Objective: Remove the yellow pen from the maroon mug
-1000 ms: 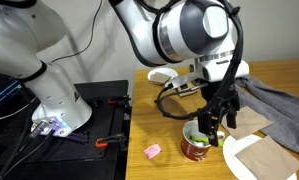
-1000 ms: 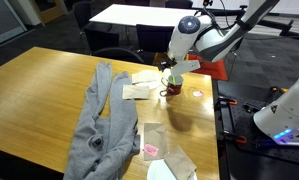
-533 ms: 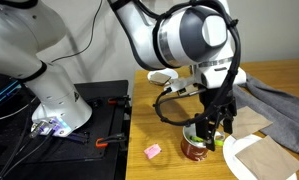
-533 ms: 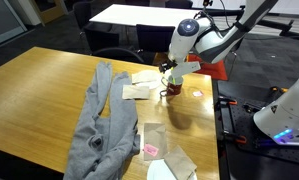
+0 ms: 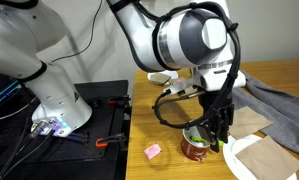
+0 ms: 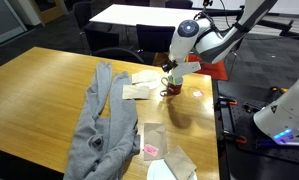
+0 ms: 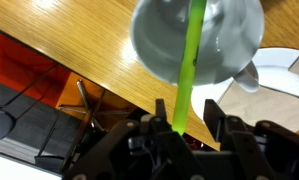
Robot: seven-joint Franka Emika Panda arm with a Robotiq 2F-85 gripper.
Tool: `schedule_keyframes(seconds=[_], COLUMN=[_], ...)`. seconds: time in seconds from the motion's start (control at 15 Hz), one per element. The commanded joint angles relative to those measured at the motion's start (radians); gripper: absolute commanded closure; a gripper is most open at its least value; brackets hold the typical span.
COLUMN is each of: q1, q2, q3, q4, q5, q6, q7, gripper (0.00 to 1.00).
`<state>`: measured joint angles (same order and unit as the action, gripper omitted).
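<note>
The wrist view looks straight down into the maroon mug (image 7: 229, 40), which shows its pale inside. The yellow pen (image 7: 189, 55) stands in it, a thin yellow-green stick rising toward the camera. My gripper (image 7: 185, 103) straddles the pen's upper end, its dark fingers (image 7: 159, 108) on either side. The jaws are narrowed but open, with a gap still showing on the right of the pen. In both exterior views the gripper (image 5: 213, 128) (image 6: 175, 72) hangs just over the mug (image 5: 196, 150) (image 6: 173, 89) near the table edge.
A pink block (image 5: 152, 151) lies left of the mug. A white plate (image 7: 284, 72) sits far behind it. Grey cloth (image 6: 99, 120) sprawls over the table, with paper sheets (image 5: 264, 158) beside the mug. The black robot base (image 5: 99, 110) adjoins the table edge.
The gripper has sunk a little toward the mug and its jaws have narrowed from wide open to close around the pen. The mug and the pen have stayed put.
</note>
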<state>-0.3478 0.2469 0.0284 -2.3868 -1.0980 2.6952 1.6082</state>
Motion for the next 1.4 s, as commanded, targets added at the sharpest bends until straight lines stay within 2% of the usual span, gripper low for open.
schedule_keyframes(seconds=[0.0, 0.13, 0.2, 0.33, 0.73, 1.07, 1.33], q1=[0.007, 0.008, 0.009, 0.013, 0.024, 0.035, 0.036], q2=[0.0, -0.001, -0.003, -0.01, -0.062, -0.16, -0.262], q3=[-0.009, -0.009, -0.009, -0.008, 0.0, 0.013, 0.025], q4=[0.007, 0.007, 0.005, 0.001, -0.023, -0.058, -0.096], q5=[-0.034, -0.037, -0.038, -0.047, -0.082, -0.091, -0.029], q6=[-0.007, -0.008, -0.01, -0.023, -0.031, -0.019, -0.02], q7=[0.037, 0.037, 0.037, 0.038, 0.038, 0.026, -0.031], gripper=[0.84, 0.99, 1.0, 0.96, 0.96, 0.96, 0.96])
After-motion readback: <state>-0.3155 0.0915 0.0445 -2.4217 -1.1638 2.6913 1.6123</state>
